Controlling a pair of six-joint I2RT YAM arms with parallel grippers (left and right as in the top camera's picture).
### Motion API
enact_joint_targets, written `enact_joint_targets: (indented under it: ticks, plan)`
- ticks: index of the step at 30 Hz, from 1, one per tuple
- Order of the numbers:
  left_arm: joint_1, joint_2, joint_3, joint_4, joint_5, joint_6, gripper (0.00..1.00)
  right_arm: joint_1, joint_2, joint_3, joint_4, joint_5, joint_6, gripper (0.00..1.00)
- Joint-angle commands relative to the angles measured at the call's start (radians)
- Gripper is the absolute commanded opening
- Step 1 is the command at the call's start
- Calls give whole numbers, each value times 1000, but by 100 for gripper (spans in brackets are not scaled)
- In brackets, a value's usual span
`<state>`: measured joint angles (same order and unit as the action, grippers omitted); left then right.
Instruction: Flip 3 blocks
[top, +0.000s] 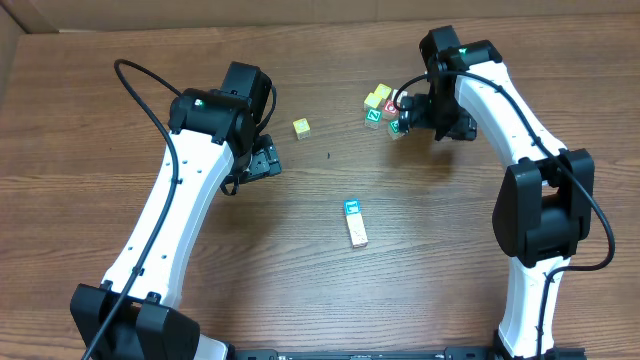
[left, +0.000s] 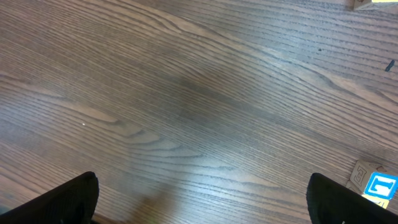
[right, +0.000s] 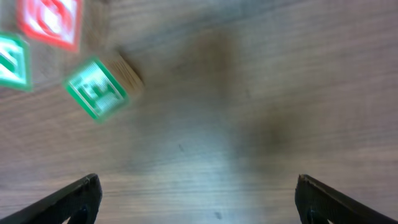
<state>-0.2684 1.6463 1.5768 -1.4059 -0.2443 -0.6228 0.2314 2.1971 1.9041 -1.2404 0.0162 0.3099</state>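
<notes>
Tabletop (top: 330, 300) of brown wood grain fills every view and carries all the cubes. Two white-and-black arms reach in from the near edge, the left arm (top: 185, 200) bending toward the middle-left and the right arm (top: 520, 130) curving toward the far right.

In the left wrist view, the left gripper (left: 202, 202) is released. Its two dark fingers sit wide apart at the lower corners, with only bare wood between them. The right gripper (right: 199, 199) is also released in its own blurred wrist view, spread wide with nothing between the fingers. From overhead it hangs just beside a cluster of cubes at the far right.

The three blocks of the task all lie free on the wood, well apart from both grippers:
- The teal-faced block (top: 352, 208) sits near the middle of the tabletop with its teal face up.
- The cream block (top: 358, 236) touches it on the near side, so the two form a short line.
- The yellow-and-cream block (top: 301, 127) stands alone farther back, just to the right of the left arm's wrist.

The far-right cluster holds two yellowish cubes (top: 380, 96), a red-faced cube (top: 391, 108) and two green-letter cubes (top: 373, 117). In the right wrist view the nearest green-letter cube looks tilted, though blur hides how it rests.
</notes>
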Motion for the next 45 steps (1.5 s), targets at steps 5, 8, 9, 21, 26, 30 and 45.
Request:
enact_joint_targets:
  ticks: [5, 8, 9, 21, 26, 30, 45]
  plan:
    - [-5, 9, -3, 1, -17, -13, 100, 1, -40, 8, 137, 13, -4, 100]
    - [-5, 9, -3, 1, -18, -13, 100, 1, -41, 8, 162, 13, -4, 100]
    - [-5, 9, -3, 1, -18, -13, 100, 1, -41, 8, 167, 13, -4, 100]
    - [-5, 9, -3, 1, -18, -13, 100, -4, -78, 8, 170, 13, -4, 100]
    - [-5, 9, -3, 1, -18, -13, 100, -4, -151, 8, 170, 13, -4, 100]
    - [-5, 9, -3, 1, -18, -13, 100, -3, -246, 8, 170, 13, -4, 100]
    - [-5, 9, -3, 1, -18, -13, 100, -3, -724, 8, 170, 13, -4, 100]
